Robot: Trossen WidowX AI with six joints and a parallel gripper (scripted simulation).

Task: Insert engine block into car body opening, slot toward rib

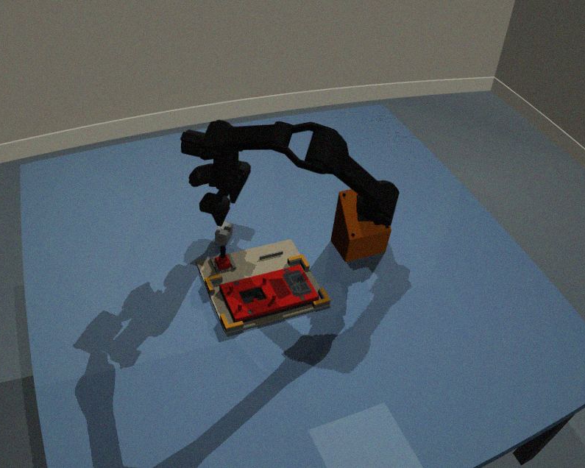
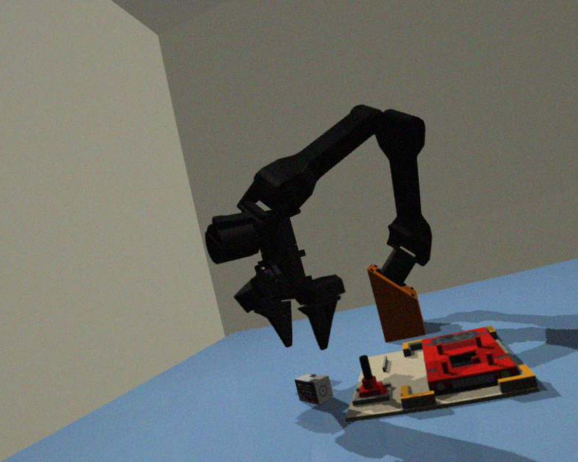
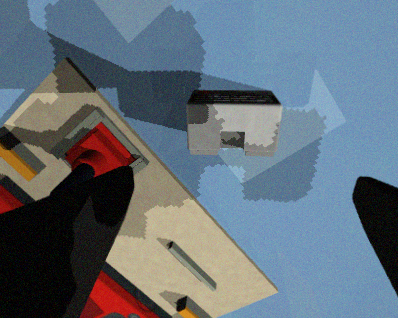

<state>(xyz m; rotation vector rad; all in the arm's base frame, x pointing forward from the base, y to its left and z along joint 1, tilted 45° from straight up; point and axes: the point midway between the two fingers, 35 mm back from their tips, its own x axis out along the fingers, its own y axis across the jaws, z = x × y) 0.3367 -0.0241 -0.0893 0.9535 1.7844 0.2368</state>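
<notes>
A red block with an upright black peg (image 1: 223, 263) (image 2: 371, 387) (image 3: 101, 150) sits in a gray square frame (image 1: 232, 265) (image 2: 387, 394) (image 3: 137, 164) at a corner of a beige board (image 1: 249, 252) (image 2: 402, 370) (image 3: 172, 215), near a narrow gray bar (image 1: 271, 255) (image 2: 386, 364) (image 3: 193, 266), on a blue table (image 1: 146, 201) (image 2: 219, 397) (image 3: 337, 40) before plain walls (image 1: 232, 50) (image 2: 289, 59).

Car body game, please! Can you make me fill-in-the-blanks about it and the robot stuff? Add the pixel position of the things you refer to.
The car body (image 1: 280, 288) (image 2: 451, 370) (image 3: 118, 294) is colored ____.
The arm's base (image 1: 346, 247) (image 2: 399, 318) is colored ____.
The engine block (image 1: 223, 235) (image 2: 313, 389) (image 3: 257, 119) is ____ the car body's opening, not inside it.
The jaws are wide ____, holding nothing.

Missing words: red; orange; outside; open
</notes>
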